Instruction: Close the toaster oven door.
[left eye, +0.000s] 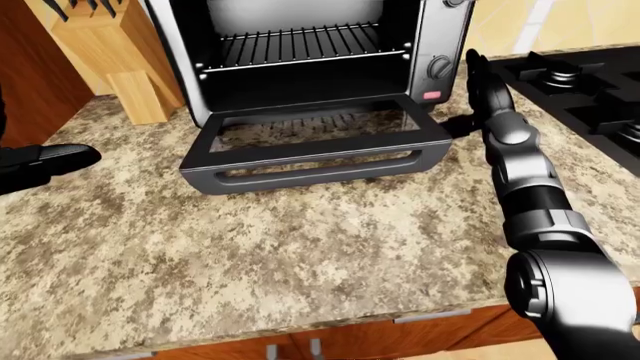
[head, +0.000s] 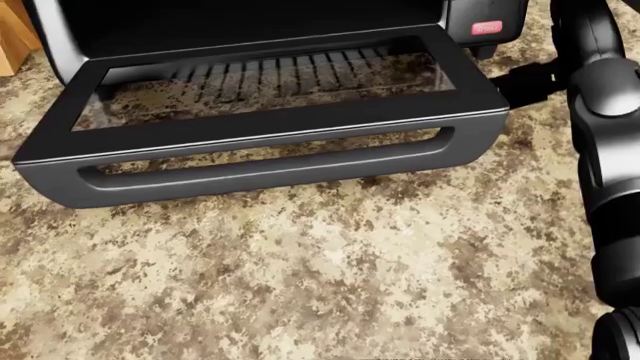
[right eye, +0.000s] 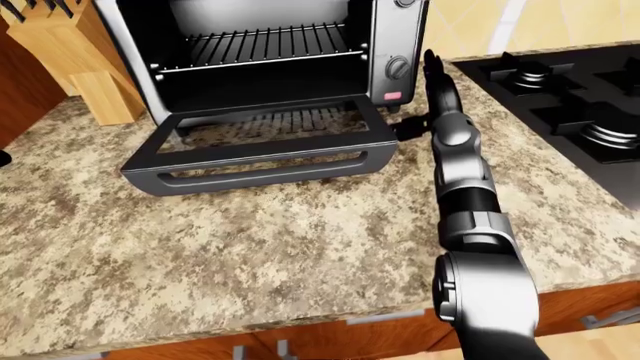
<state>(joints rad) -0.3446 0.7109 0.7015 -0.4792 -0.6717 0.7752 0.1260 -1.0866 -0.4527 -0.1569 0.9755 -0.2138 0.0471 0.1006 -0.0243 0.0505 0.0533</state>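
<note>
While toaster oven door (left eye: 315, 146) lies open, right robot hand (right eye: 432, 71) beside its right edge; grip unclear.

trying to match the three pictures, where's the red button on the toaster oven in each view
Left-eye view: red button right of centre, near the top.
Head view: top right corner.
Right-eye view: centre, upper part.
Shared landmark: the open door's right hinge corner, just left of the button.
</note>
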